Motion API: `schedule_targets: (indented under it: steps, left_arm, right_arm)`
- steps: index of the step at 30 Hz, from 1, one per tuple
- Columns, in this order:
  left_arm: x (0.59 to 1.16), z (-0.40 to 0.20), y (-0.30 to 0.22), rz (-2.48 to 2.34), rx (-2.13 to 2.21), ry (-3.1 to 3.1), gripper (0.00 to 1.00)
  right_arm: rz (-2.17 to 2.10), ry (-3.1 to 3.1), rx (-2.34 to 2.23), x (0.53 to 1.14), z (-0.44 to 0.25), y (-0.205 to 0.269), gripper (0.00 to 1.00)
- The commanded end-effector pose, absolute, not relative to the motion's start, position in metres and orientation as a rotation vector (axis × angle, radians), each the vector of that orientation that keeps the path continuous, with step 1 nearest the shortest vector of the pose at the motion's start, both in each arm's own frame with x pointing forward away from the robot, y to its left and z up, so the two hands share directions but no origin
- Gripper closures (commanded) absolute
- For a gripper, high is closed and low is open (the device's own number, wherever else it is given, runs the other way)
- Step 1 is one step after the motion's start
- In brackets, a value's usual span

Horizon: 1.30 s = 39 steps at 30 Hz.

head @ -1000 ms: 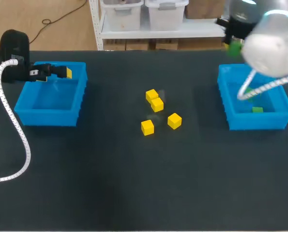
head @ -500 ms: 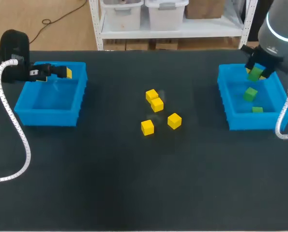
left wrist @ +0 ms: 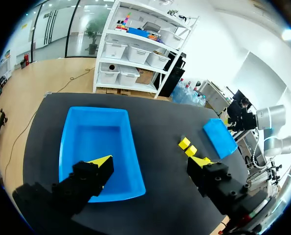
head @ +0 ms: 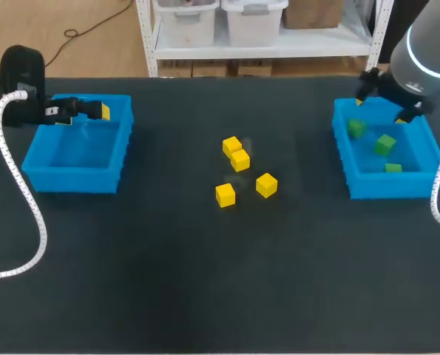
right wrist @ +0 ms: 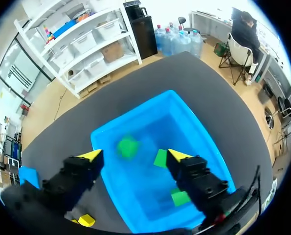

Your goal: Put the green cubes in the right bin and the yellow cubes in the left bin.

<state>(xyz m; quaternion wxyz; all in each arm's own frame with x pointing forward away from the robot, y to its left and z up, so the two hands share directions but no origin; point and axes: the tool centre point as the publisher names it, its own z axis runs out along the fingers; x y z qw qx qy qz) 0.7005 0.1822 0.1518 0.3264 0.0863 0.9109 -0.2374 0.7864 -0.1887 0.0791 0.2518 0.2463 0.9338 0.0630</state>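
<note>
Dark tabletop (head: pixel 205 288) is shared by two blue bins: the right bin (head: pixel 390 190), taken as the reference, and the left bin (head: pixel 72 180), set well apart from it across the table. Directly above the right bin, the right gripper (right wrist: pixel 133 155) is held with its fingers spread and nothing between them. The left gripper (left wrist: pixel 150 160), far from the right bin and over the left bin, is likewise spread and empty. Three green cubes (head: pixel 385 143) are contained in the right bin, one of them close to the wall facing the table's middle. Four yellow cubes (head: pixel 266 185) lie on the table about midway between the right bin and the left bin, not yet sorted.

Trouble is judged most likely at that cluster. The two cubes farthest back are touching, so one could be shoved or dragged along when the other is pinched. If both arms were sent there together, a collision could be caused.
</note>
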Motion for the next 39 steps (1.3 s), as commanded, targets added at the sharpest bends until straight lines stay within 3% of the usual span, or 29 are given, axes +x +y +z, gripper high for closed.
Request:
schedule_targets:
  steps: [1, 14, 26, 39]
  left_arm:
    - [0.700, 0.150, 0.184, -0.634, 0.231, 2.376, 0.00]
    - [0.689, 0.163, 0.189, -0.572, 0.296, 2.395, 0.00]
    - [0.685, 0.194, 0.092, -0.582, 0.737, 2.464, 0.00]
    - [0.691, 0.125, 0.037, -0.368, 0.940, 2.688, 0.00]
  right_arm:
    - [0.169, 2.536, 0.671, 0.786, 0.079, -0.188, 0.00]
    - [0.169, 2.536, 0.671, 0.786, 0.079, -0.188, 0.00]
    - [0.169, 2.536, 0.671, 0.786, 0.079, -0.188, 0.00]
    - [0.169, 2.536, 0.671, 0.786, 0.079, -0.188, 0.00]
